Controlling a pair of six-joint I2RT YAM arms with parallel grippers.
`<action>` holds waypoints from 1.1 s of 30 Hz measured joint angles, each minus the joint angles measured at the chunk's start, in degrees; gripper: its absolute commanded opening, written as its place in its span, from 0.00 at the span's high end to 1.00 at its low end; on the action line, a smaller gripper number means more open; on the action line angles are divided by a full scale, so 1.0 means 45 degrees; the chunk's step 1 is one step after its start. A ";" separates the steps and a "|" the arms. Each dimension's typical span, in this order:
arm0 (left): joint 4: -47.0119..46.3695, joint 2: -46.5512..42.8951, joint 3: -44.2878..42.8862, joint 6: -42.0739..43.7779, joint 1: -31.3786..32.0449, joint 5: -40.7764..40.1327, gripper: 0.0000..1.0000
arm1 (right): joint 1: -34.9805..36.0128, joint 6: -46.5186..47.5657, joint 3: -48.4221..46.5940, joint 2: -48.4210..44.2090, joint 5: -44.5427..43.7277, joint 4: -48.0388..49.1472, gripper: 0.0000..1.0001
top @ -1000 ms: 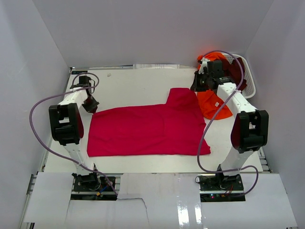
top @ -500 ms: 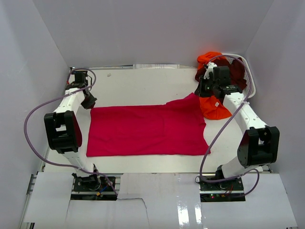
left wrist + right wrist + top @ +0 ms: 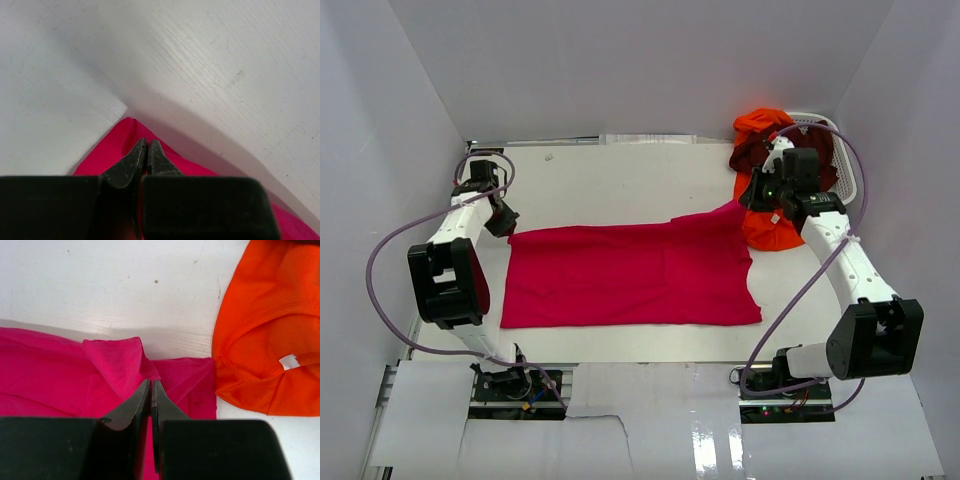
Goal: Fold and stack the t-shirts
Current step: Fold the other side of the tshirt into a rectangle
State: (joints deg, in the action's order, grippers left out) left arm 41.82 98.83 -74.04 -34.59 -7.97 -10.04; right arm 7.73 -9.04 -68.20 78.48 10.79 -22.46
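Jaws L + R, both tight on crimson tee [image 3: 630,275] corners.

A crimson-red cloth t-shirt [image 3: 630,275] is lying spread across the white wooden table [image 3: 620,175], a bright orange cloth tee [image 3: 772,230] lying just beside it.

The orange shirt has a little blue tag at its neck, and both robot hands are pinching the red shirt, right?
Not quite. The tag at the neck of the orange shirt is white, not blue; the right wrist view shows it. The rest holds: the left gripper and right gripper are both shut on the red shirt.
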 measured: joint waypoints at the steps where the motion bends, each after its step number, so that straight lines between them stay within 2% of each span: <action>1: -0.0015 -0.0087 0.0078 -0.0010 -0.0024 0.0024 1.00 | 0.0000 -0.0019 0.0131 -0.0092 -0.0010 -0.0029 0.92; 16: -0.0238 -0.1491 0.0991 -0.0087 -0.0097 0.0180 1.00 | 0.0000 -0.0529 0.1564 -0.2045 -0.0515 -0.0607 0.92; 33: -0.0413 -0.3186 0.2433 -0.0049 -0.0121 0.0772 1.00 | 0.0000 -0.0928 0.2341 -0.3915 -0.1326 -0.2186 0.92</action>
State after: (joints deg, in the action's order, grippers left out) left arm 39.97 84.49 -63.09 -34.81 -8.51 -6.57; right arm 7.73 -13.21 -57.67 60.86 4.82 -32.29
